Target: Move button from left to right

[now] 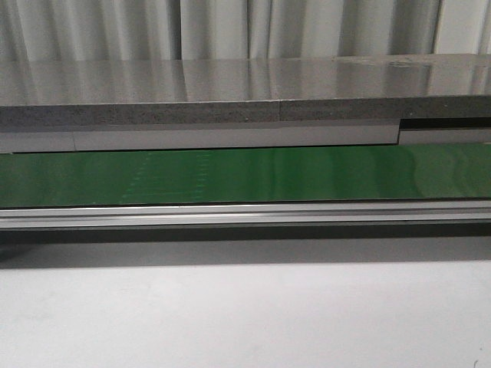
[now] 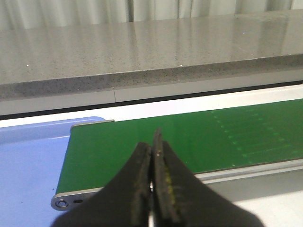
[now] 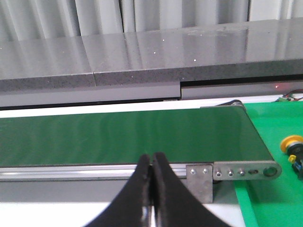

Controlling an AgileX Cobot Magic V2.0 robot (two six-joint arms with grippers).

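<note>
Scene: I am watching a green conveyor belt (image 1: pixel 245 175) run across the white worktop (image 1: pixel 245 314), a grey stone ledge (image 1: pixel 230 92) and pale curtains behind it; no arm shows in the front view.

Left claw: my left claw (image 2: pixel 154 156) has its dark fingers pressed together with nothing between them, poised over the belt's end beside a blue tray (image 2: pixel 28 161).

Right claw: my right claw (image 3: pixel 151 165) is likewise closed and empty, hanging above the belt's near rail (image 3: pixel 94 170) by the metal end bracket (image 3: pixel 236 171).

Button: the button (image 3: pixel 294 149) appears only at the edge of the right wrist view, resting on a green mat (image 3: pixel 274 198) just beyond the belt's roller end; it is cut off by the frame.

Look of the button: a round yellow-orange cap on a dark body, with a hint of blue at its base; finer marks are too small to tell.

Step in hand: I judge no grasp has begun, and the button is absent from the front and left wrist views.

Doing it well: I would part the fingers first, centre them on the blocky body below the cap, and come down straight, since the rounded cap would likely slip.
</note>
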